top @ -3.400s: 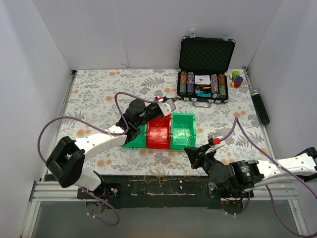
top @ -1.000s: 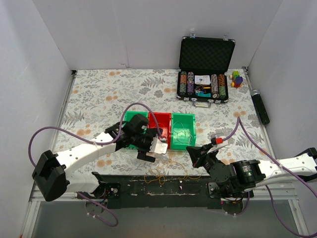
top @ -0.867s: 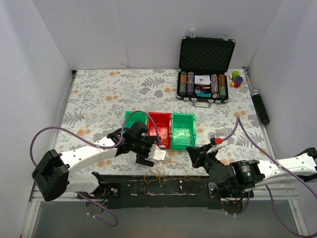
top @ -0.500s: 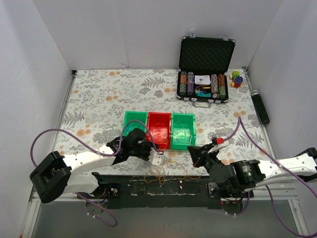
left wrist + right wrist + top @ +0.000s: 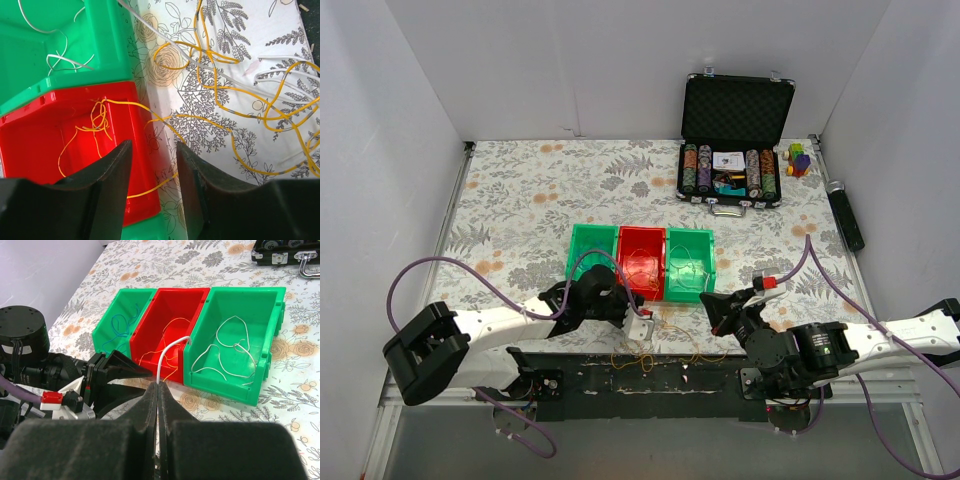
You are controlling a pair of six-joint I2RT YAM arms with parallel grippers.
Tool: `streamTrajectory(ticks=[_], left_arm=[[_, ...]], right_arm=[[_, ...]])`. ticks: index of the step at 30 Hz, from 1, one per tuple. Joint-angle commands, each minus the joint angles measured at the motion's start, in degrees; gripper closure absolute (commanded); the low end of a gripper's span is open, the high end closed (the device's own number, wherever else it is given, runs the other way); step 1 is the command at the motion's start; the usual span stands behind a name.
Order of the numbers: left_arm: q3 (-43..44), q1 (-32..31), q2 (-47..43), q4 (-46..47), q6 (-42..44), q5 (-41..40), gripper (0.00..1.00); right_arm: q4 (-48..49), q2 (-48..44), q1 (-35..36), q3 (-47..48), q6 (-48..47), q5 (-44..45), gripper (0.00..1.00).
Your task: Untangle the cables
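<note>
Yellow strands (image 5: 97,120) are laid in the red plastic bin (image 5: 40,145); a yellow-and-white wire tangle (image 5: 240,100) is left. Left pincer (image 5: 152,150) is spread; right pincer (image 5: 157,390) is pressed on a thin white wire (image 5: 159,365).

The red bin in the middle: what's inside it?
A loose knot of yellow-orange wire lies in the red bin, one strand trailing over its rim onto the table. Fingers of the left gripper cover one end of it.
</note>
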Motion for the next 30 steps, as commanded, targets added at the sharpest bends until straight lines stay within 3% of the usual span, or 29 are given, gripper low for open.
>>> streamTrajectory(ticks=[1,7,13,20,30], left_arm=[[-0.13,-0.84,-0.39,0.2,-0.33,0.55,0.59],[1.1,-1.02,-1.53,-4.81,-0.24,1.35,0.58],[1.18,-1.02,-4.07,-0.77,-1.73,-4.98,0.62],[-0.74,-1.02,-8.29,-6.13,-0.59,0.37,0.6],[-2.06,-1.81,-7.51,-8.15,-1.83,0.82,0.57]], right_arm=[[0.2,-0.44,19.81,0.75,1.0,2.48,0.99],[0.11,-0.17,19.81,0.84,1.27,2.31,0.99],[-0.24,0.18,19.81,0.75,1.71,2.22,0.99],[-0.33,0.62,19.81,0.92,1.97,2.22,0.99],[-0.77,1.41,19.81,1.71,1.88,2.22,0.99]])
